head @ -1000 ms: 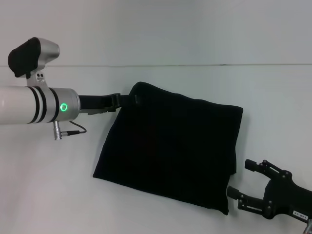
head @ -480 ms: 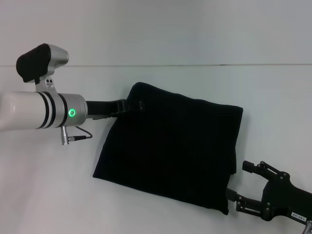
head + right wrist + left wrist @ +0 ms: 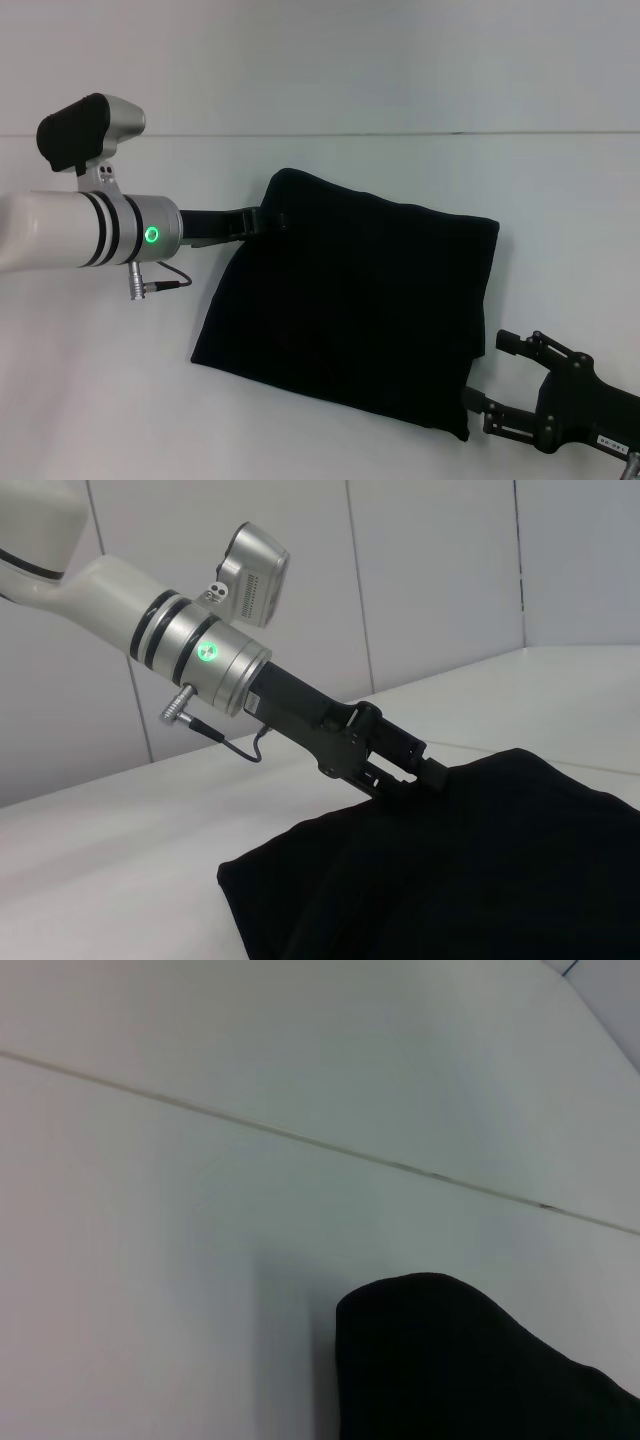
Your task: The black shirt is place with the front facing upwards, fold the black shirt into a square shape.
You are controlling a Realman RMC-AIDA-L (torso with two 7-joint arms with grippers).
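We see a white table [image 3: 330,80] spread across the whole head view, a thin seam [image 3: 400,133] crossing it at the far side. On it lies the black shirt [image 3: 350,310], folded into a rough four-sided pad, tilted, filling the middle of the view and running from about 11 o'clock down to 5 o'clock. No print or label shows; its upper face is plain black.

From 9 o'clock our left arm [image 3: 70,230], white with black bands and a green light, reaches in toward the shirt. The left gripper [image 3: 268,218] sits at the shirt's far left corner, at about 11 o'clock of the cloth, its dark fingers touching the corner's edge. In the right wrist view the left gripper [image 3: 415,775] meets the cloth where the fold rises into a small hump; we cannot tell whether its fingers are pinched on the fabric or merely resting against it. The left wrist view shows only that rounded corner of the shirt [image 3: 470,1360] on the table.

At 5 o'clock the right gripper [image 3: 498,378] sits low on the table just beside the shirt's near right corner, its two fingers spread apart and holding nothing, one fingertip [image 3: 474,401] close against the cloth's edge.
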